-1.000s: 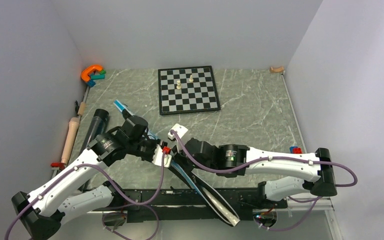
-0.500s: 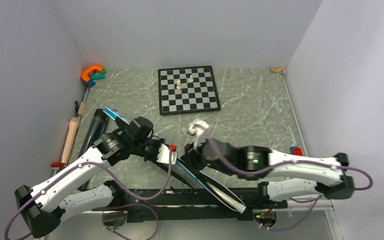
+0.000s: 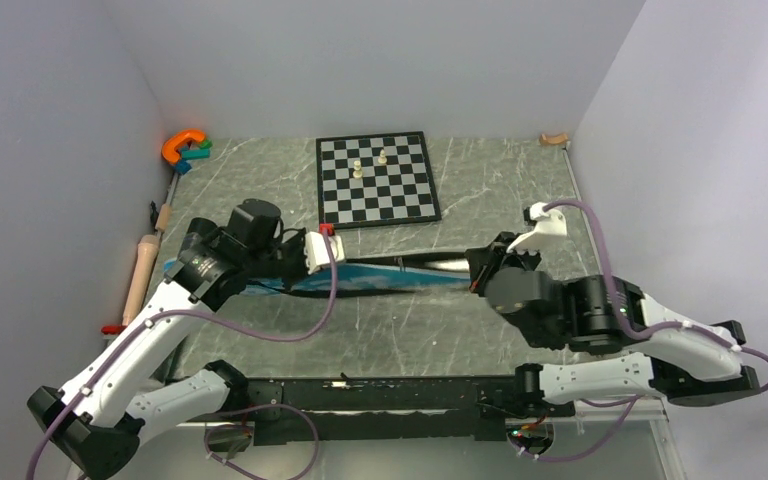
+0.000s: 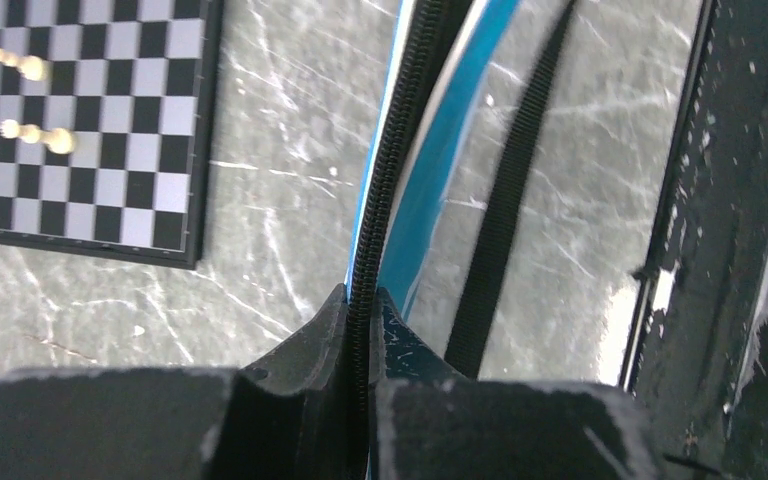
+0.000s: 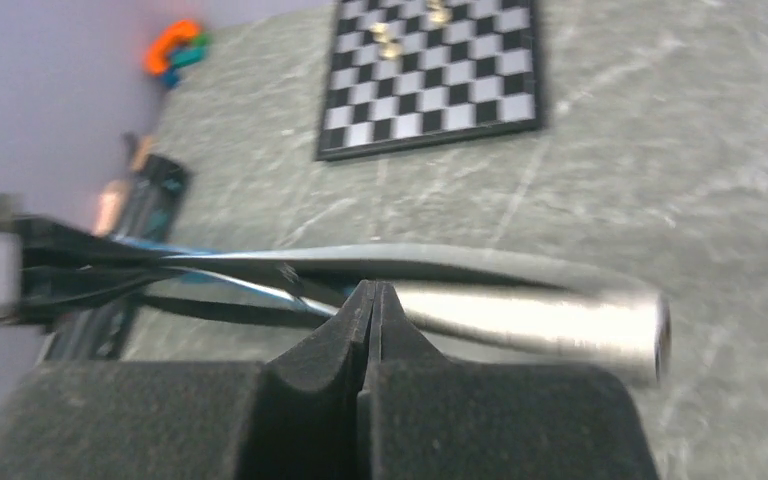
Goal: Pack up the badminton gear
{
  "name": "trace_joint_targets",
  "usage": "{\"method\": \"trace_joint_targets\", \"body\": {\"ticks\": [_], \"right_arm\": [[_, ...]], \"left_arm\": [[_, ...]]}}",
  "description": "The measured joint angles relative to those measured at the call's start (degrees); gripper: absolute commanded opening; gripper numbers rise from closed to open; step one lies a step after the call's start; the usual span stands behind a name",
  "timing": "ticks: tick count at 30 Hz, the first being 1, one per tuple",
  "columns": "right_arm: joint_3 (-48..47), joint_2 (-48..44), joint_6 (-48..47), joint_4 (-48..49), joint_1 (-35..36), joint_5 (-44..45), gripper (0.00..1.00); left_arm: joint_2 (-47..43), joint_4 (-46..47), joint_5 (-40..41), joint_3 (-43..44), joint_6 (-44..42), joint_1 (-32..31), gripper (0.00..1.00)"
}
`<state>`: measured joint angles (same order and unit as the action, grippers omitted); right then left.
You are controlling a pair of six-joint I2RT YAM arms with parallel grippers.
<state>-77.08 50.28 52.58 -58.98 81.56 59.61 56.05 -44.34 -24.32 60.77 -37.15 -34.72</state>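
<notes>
**Closing the racket bag: hold the zip line taut**

The left end effector (image 4: pixel 360 300) is pinched narrow on the zipped edge of the blue bag (image 3: pixel 390 276). The black zip (image 4: pixel 388 150) runs straight out from between its pads. The right end effector (image 5: pixel 372 297) is likewise clamped on a thin dark part at the bag's other end. The view is too blurred to tell whether that part is the zip pull or the fabric edge. Just beyond it a pale handle (image 5: pixel 550 322) projects from the bag, so the step in hand is judged to be closing the bag over its contents.

The bag is stretched on edge between the two arms across the middle of the surface (image 3: pixel 520 200), roughly parallel to the near edge. It is just in front of the chessboard (image 3: pixel 375 180) at the far edge. A loose black strap (image 4: pixel 505 200) lies beside the zip.

1. Hold the left grip fixed as the anchor.
2. Draw the right end only along the zip line, since a sideways pull will likely jam the teeth.
3. Keep the strap clear of the zip.
4. Seat the handle fully before closing that end.
</notes>
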Motion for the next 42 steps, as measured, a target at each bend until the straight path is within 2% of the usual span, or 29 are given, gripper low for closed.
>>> {"method": "trace_joint_targets", "body": {"ticks": [4, 8, 11, 14, 17, 20, 23, 26, 30, 37, 42], "right_arm": [[-2.5, 4.6, 13.1, -14.3, -0.6, 4.9, 0.00], [-1.8, 2.0, 19.6, -20.8, -2.4, 6.1, 0.00], [-1.6, -0.7, 21.1, -22.1, -3.8, 7.3, 0.00], [-1.2, -2.2, 15.4, -18.6, -4.9, 9.0, 0.00], [0.8, -1.7, 0.4, -4.7, -8.2, 8.4, 0.00], [1.4, 1.0, -13.0, 8.7, -17.2, 1.3, 0.01], [-4.0, 7.7, -21.2, 15.0, -29.1, -10.8, 0.00], [-6.2, 11.3, -23.3, 18.3, -36.2, -17.8, 0.00], [-5.6, 9.4, -22.9, 17.9, -40.4, -22.6, 0.00], [-3.3, -0.3, -20.3, 15.2, -44.1, -23.6, 0.00], [-0.9, 0.2, -19.8, 15.0, -46.3, -24.4, 0.00]], "left_arm": [[0.1, 1.3, -0.8, 2.4, 2.0, 1.8, 0.00], [0.1, 1.6, -0.9, 3.2, 2.5, 2.5, 0.00], [0.1, 1.5, -0.9, 3.2, 2.9, 2.8, 0.00], [0.0, 1.5, -1.0, 3.2, 3.8, 3.2, 0.00], [0.0, 1.5, -1.3, 3.2, 4.3, 3.5, 0.00], [0.0, 1.6, -1.4, 3.2, 5.2, 4.0, 0.00], [0.0, 1.7, -1.4, 3.2, 5.6, 4.3, 0.00], [0.0, 1.7, -1.4, 3.2, 6.4, 4.5, 0.00], [0.0, 1.7, -1.6, 3.2, 7.3, 4.6, 0.00], [0.0, 1.7, -1.6, 3.2, 8.1, 4.6, 0.00], [0.0, 1.7, -1.8, 3.2, 8.3, 4.6, 0.00]]}}
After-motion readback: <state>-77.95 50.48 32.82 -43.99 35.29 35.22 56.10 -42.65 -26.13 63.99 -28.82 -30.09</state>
